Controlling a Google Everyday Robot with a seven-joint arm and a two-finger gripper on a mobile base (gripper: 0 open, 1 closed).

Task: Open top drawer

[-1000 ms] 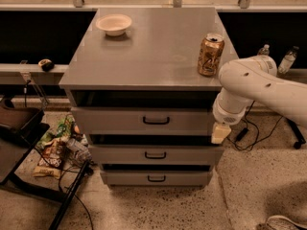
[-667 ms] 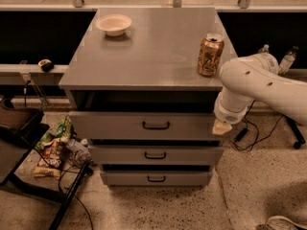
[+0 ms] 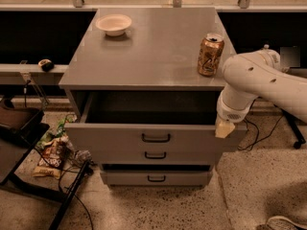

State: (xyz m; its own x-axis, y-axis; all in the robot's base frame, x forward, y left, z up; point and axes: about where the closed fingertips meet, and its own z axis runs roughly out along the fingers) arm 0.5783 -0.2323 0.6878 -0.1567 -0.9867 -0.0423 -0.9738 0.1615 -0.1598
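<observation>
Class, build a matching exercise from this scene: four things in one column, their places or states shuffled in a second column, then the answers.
1 top drawer
2 bowl
3 can
4 claw

A front right of the cabinet top
B at the right end of the top drawer's front
C pulled out
D back left of the cabinet top

Pairs: 1-C, 2-D, 3-A, 4-B

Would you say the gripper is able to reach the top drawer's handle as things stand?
Probably yes: the gripper sits at the right front edge of the top drawer, and nothing blocks its handle.
</observation>
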